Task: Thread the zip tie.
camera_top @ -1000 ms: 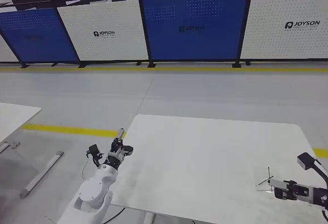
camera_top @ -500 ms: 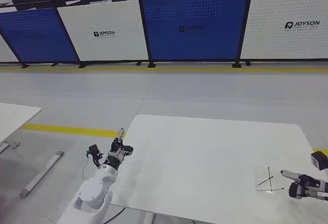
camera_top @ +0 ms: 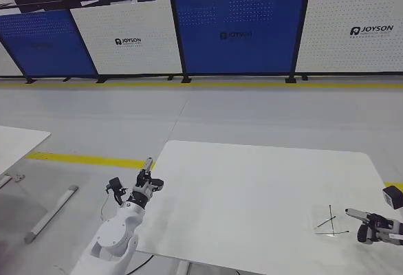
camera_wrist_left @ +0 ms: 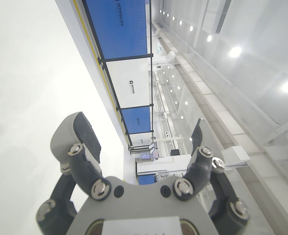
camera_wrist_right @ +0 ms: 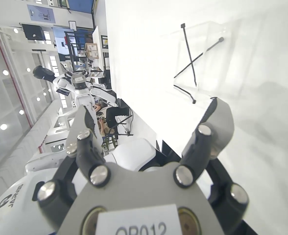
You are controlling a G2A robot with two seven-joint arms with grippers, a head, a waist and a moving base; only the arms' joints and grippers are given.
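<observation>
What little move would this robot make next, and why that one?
Probably ease the right gripper forward and down toward the crossed zip ties: its jaws stand open and empty, and the ties lie ungrasped in the clear tray just ahead.

Wall: blue perforated partition panels (camera_top: pixel 239 34) and white perforated partition panels (camera_top: pixel 126 38) alternate in black frames along the far side of the room.
Floor: the smooth pale grey floor (camera_top: pixel 208 113) has one yellow painted line (camera_top: pixel 84 159) passing the main table and another at the foot of the panels.
Furniture: a white rectangular table with rounded corners (camera_top: pixel 256 199) stands in the foreground, and a second white tabletop (camera_top: pixel 9 148) stands well apart from it.
Light: round white ceiling lamps (camera_wrist_left: pixel 235 52) glow in rows on a high white ceiling.
</observation>
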